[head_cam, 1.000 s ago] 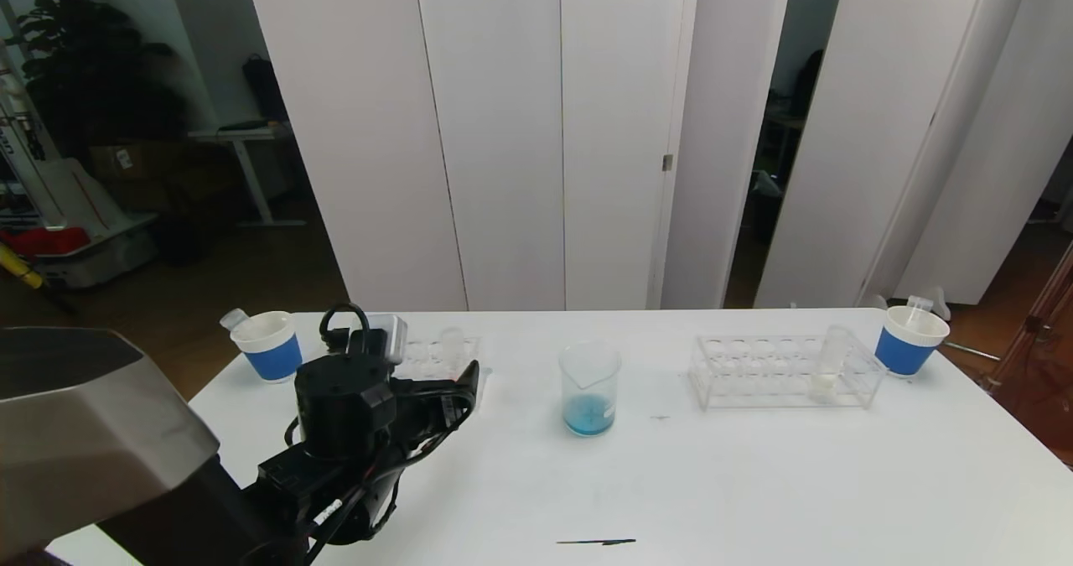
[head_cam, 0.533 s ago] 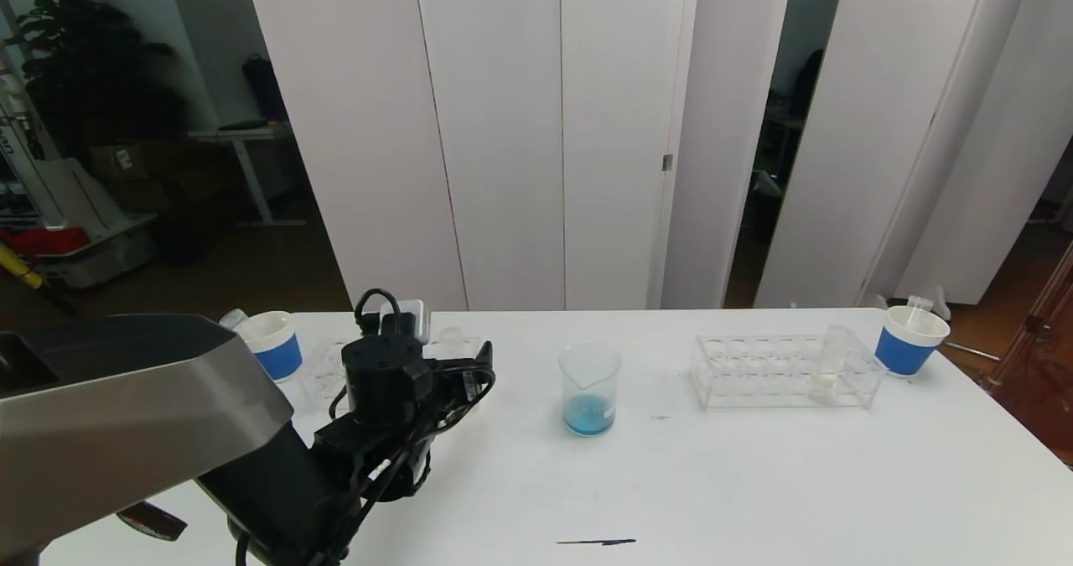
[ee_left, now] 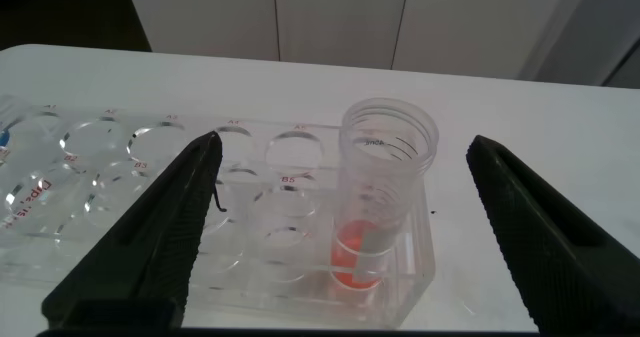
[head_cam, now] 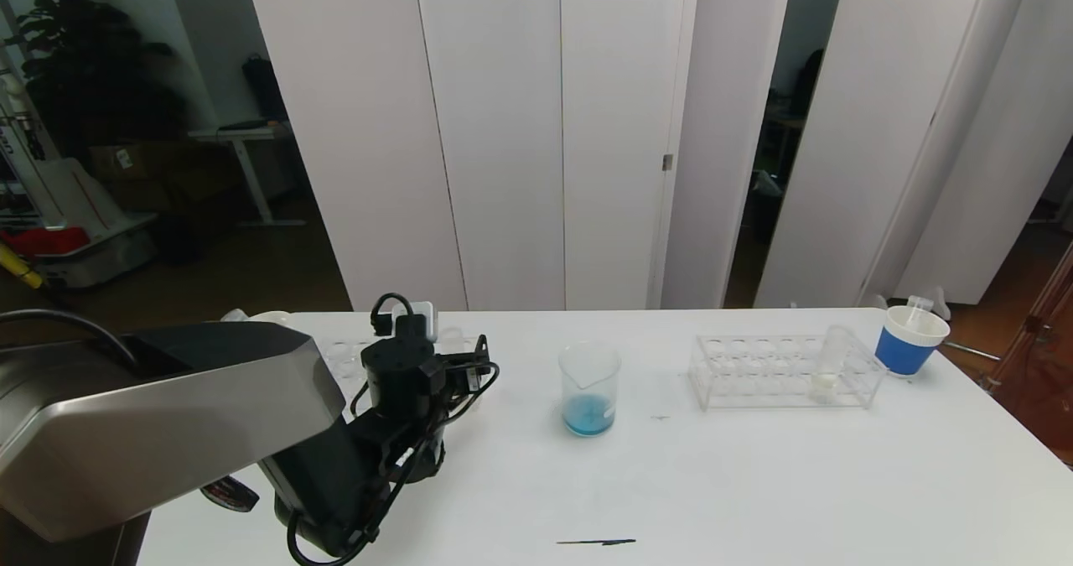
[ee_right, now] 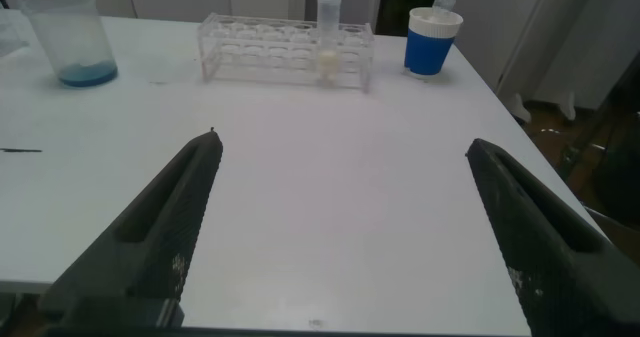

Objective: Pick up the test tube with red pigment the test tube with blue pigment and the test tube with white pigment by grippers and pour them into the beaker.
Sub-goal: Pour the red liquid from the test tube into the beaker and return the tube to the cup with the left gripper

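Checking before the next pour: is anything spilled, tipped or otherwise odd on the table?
No spill or tipped glassware shows. The beaker stands upright with blue liquid in it, and the red tube and white tube sit upright in their racks. Only a thin dark streak on the near table edge looks odd.

A white table (head_cam: 754, 482) fills the foreground. On its right side stands a clear rack (head_cam: 784, 373), and just beside that, at the far right corner, a blue-banded paper cup (head_cam: 909, 341) with something pale sticking out of it, perhaps a small tube. A second clear rack (ee_left: 130, 197) sits on the left side, most of its holes empty. A thin dark mark (head_cam: 595, 542) lies near the front edge. Behind the table are white panels (head_cam: 503, 130), with a plant (head_cam: 75, 54) and a desk (head_cam: 239, 142) in the dim room at left.
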### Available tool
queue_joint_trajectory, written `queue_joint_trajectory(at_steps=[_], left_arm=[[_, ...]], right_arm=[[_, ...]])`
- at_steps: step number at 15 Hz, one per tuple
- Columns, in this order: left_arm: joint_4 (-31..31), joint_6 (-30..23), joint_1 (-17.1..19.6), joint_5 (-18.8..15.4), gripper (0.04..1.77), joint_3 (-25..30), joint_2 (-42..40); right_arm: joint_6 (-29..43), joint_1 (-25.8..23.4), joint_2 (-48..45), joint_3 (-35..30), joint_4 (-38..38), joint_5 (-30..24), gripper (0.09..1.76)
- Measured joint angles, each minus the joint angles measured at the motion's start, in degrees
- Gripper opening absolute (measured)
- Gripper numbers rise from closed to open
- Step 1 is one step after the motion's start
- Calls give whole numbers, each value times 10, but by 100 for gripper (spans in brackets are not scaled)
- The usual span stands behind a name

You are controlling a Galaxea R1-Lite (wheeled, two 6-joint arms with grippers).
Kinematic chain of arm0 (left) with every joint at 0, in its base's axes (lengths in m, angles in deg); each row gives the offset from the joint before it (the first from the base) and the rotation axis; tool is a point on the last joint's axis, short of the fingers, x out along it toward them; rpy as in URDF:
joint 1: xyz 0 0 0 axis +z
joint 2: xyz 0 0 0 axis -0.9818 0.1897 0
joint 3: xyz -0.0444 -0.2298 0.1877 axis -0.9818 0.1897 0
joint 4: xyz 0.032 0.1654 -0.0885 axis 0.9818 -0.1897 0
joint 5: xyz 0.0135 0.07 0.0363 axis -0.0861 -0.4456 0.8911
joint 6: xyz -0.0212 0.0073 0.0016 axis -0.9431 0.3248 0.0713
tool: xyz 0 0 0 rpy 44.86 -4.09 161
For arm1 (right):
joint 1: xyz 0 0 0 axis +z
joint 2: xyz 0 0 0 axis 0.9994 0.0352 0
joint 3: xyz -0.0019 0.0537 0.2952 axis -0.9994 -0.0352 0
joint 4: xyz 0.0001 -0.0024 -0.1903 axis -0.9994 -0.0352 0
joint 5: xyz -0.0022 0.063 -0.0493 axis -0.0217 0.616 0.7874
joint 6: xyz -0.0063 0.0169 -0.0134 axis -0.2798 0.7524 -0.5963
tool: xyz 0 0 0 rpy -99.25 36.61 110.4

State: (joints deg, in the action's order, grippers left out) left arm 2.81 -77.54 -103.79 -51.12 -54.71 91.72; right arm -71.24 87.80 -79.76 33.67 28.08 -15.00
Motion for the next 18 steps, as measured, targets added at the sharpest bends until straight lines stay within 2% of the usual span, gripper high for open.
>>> queue_joint_trajectory(at_steps=[8, 13, 14, 15, 16, 17, 18], left_arm=[[0, 5, 27, -8, 175, -25, 18], [-6, 10, 30, -11, 175, -33, 24], [-7, 8, 30, -11, 170, -34, 25], [-9, 8, 30, -12, 150, -35, 26], [-9, 9, 29, -16, 117, -36, 27], [-8, 9, 28, -25, 70, -37, 28], [-7, 8, 29, -28, 46, -37, 29]], right_arm=[[0, 0, 0, 0, 0, 0, 175], [0, 0, 0, 0, 0, 0, 175], [0, 0, 0, 0, 0, 0, 175], [0, 0, 0, 0, 0, 0, 175], [0, 0, 0, 0, 0, 0, 175], [0, 0, 0, 0, 0, 0, 175], [0, 0, 0, 0, 0, 0, 175]])
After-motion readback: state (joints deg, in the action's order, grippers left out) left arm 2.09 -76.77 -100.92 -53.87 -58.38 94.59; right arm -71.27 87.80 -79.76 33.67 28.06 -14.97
